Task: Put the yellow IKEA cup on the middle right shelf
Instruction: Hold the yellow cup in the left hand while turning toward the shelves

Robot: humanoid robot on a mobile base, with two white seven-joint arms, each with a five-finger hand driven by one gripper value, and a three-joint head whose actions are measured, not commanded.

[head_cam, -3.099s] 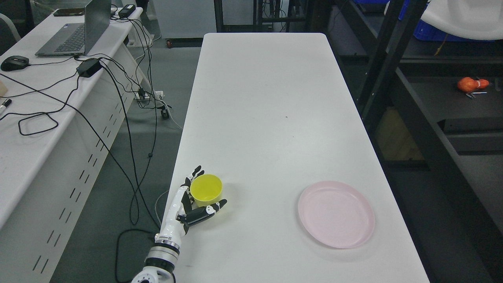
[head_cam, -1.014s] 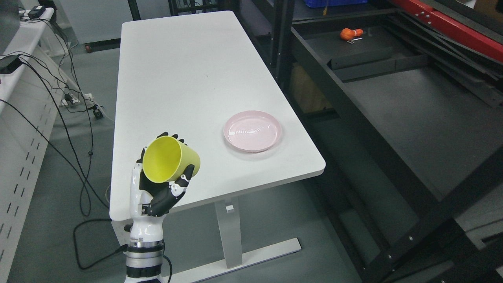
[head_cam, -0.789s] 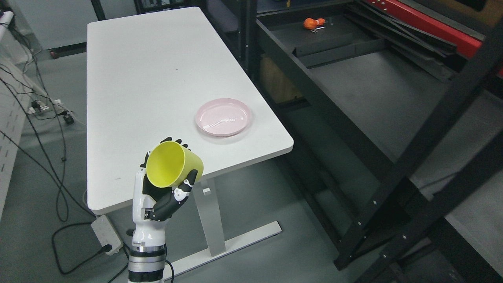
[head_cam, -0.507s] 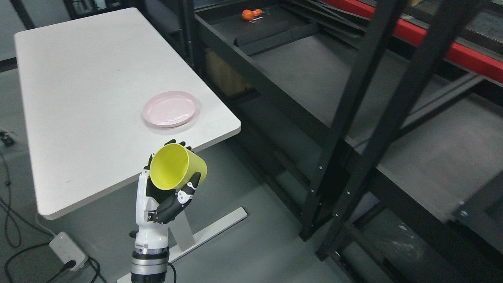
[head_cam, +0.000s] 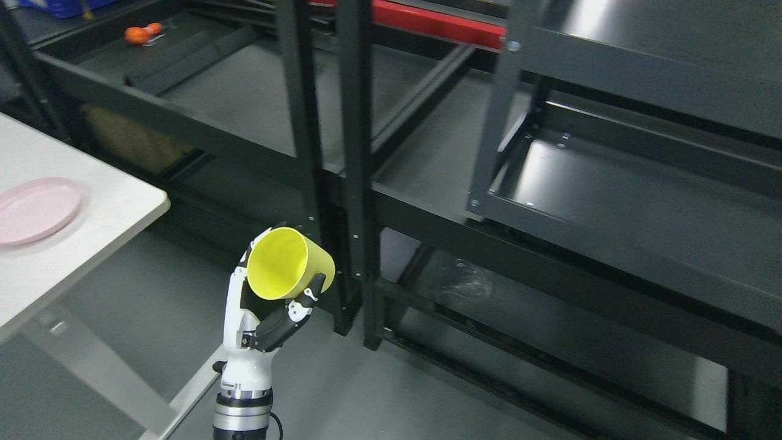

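The yellow cup (head_cam: 287, 263) is held up in the air by my left hand (head_cam: 269, 305), tilted with its open mouth facing the camera. The hand's fingers wrap round the cup's wall from behind and below, and its thumb presses the near side. The hand stands low and left of the middle, in front of two black uprights (head_cam: 333, 153) of the shelving. A shelf of the right-hand rack (head_cam: 611, 195) lies to the right, well apart from the cup. My right arm does not show.
The white table (head_cam: 91, 226) corner with the pink plate (head_cam: 33, 209) sits at the left edge. An orange object (head_cam: 139, 34) lies on the far left shelf. Lower shelves and grey floor (head_cam: 397, 391) fill the bottom.
The camera has swung right: table and plate slid to the left edge and the shelving now fills the view. The cup stays in my left hand, tilted as before.
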